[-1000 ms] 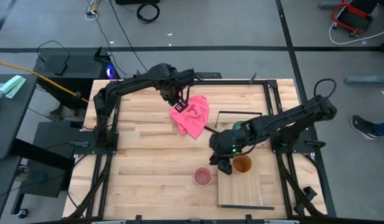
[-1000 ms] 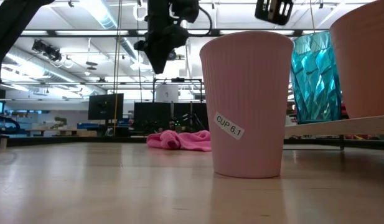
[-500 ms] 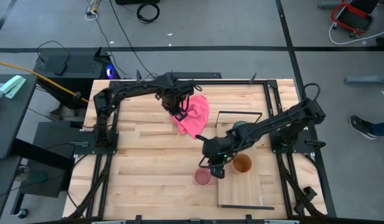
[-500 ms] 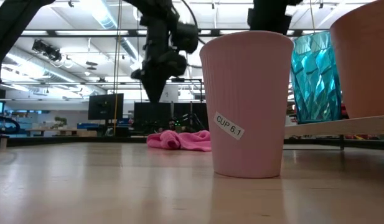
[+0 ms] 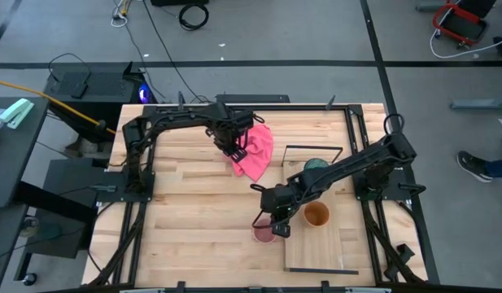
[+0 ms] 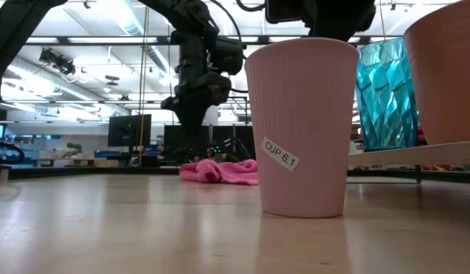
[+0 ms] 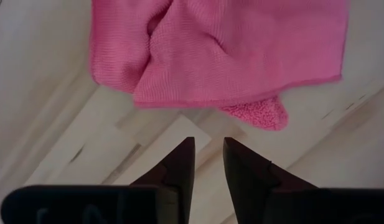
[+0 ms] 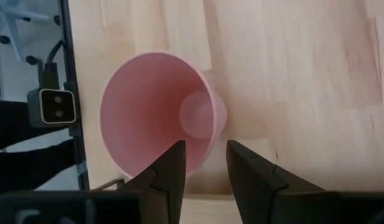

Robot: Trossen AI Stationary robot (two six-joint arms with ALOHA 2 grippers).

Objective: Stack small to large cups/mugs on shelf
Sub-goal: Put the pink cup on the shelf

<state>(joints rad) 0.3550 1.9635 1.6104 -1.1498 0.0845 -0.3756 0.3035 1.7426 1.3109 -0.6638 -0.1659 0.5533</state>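
Right gripper (image 5: 275, 225) moved from orange-brown cup (image 5: 316, 215) toward 9 o'clock, now over pink cup (image 5: 264, 233), fingers slightly apart, empty. Left gripper (image 5: 237, 144) lower over pink cloth (image 5: 254, 153), fingers narrowly apart, empty.

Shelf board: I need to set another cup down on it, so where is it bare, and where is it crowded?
The shelf is bare on its near half, from the orange-brown cup to its front edge. The far end is crowded: the teal tumbler stands by the wire frame, and the right gripper hovers over the pink cup just off the board's left edge.
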